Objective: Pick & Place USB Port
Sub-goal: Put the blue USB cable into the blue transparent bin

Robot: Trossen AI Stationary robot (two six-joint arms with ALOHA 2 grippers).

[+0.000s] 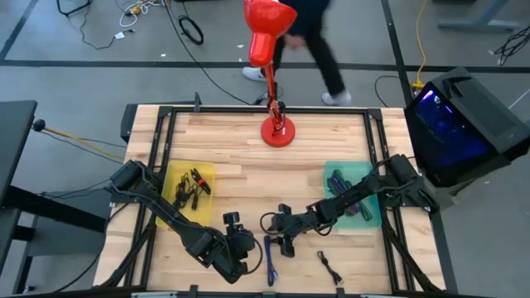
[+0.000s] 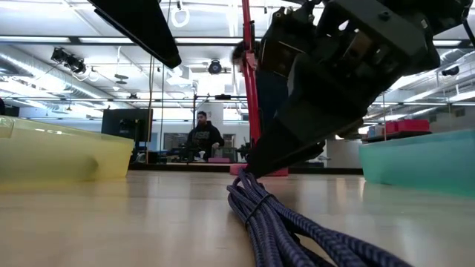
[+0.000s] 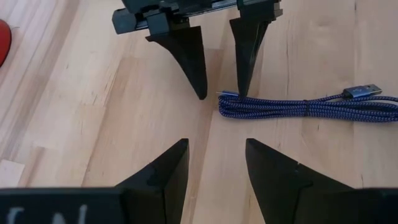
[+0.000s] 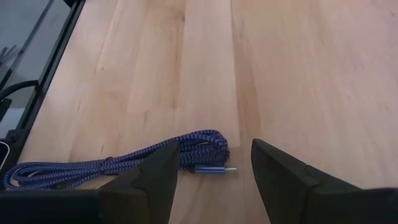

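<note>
Blue braided USB cable (image 1: 269,258), bundled, flat on the wooden counter (image 1: 240,157) near its front edge, between both tools. Right tool (image 1: 286,246) just beside the bundle's end, fingers spread, plug (image 4: 214,169) lying between them, nothing pinched. Left tool (image 1: 245,245) close on the cable's other side, fingers spread too, empty. Farther out: loose black cable (image 1: 331,268) near the front edge, yellow tray (image 1: 175,178) with dark cables at left, teal tray (image 1: 364,175) at right, red lamp (image 1: 272,50) at the back.
</note>
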